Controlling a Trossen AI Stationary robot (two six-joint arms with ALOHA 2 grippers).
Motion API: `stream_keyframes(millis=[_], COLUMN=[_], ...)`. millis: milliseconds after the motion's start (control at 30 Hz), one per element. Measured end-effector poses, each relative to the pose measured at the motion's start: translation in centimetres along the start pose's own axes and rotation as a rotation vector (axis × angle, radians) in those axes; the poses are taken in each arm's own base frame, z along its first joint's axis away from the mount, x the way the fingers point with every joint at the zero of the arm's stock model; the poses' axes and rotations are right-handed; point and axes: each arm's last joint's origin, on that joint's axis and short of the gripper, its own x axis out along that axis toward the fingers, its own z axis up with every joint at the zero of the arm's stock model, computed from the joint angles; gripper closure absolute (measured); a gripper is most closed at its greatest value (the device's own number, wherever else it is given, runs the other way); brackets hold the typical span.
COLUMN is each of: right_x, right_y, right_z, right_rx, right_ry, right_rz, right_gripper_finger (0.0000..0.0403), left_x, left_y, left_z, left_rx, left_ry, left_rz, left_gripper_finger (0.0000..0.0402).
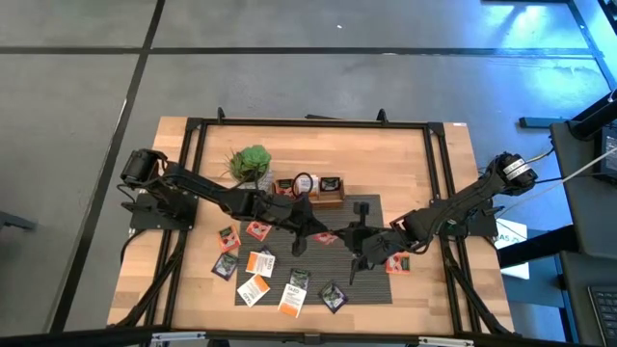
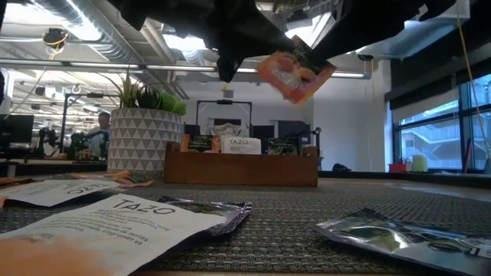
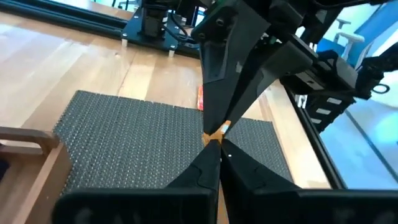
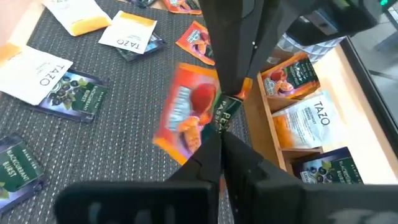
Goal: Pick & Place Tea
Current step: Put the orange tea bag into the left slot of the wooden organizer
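Low view: white Tazo sachet nearest, flat on mat; orange sachet aloft, tilted, looks light and floppy.
Right wrist view: right gripper pinching its edge.
Left wrist view: left gripper pinching an orange corner; sealed rim likely grips best.

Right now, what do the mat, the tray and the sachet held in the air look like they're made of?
Mat: grey woven textile or vinyl, going by its coarse ribbed weave. Tray: brown wood, matte, with plain board walls. Orange sachet, pinched between the right pincer and the left pincer: probably foil or plastic-coated paper with glossy print; a dark sachet on the mat shows a similar crinkly shine.
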Motion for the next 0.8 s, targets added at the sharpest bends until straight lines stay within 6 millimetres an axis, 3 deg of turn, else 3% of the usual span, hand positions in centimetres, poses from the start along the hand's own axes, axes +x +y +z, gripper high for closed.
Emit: stream_keyframes(millis=[233, 433, 600, 800], right_x=[-0.7, -1.9, -1.9, -1.8], right_y=[-0.4, -1.5, -1.6, -1.9], right_z=[0.1, -0.6, -1.0, -0.8], right_rx=[0.03, 0.101, 0.125, 0.138], right_ry=[0.007, 0.07, 0.093, 0.072], right_rz=[0.019, -0.078, -0.104, -0.155], right_gripper_finger=[0.0304, 0.0257, 0.0248, 0.0247], left_x=[-1.0, -5.6, -10.0, -12.3], left_y=[0.0, 0.3, 1.7, 4.1], left_z=[0.3, 1.8, -0.9, -6.2], left_rx=[0.021, 0.076, 0.077, 0.013], left_ry=[0.04, -0.063, -0.293, -0.458], left_rz=[0.018, 0.165, 0.255, 0.298], left_gripper_finger=[0.0399, 0.0399, 0.0399, 0.0399])
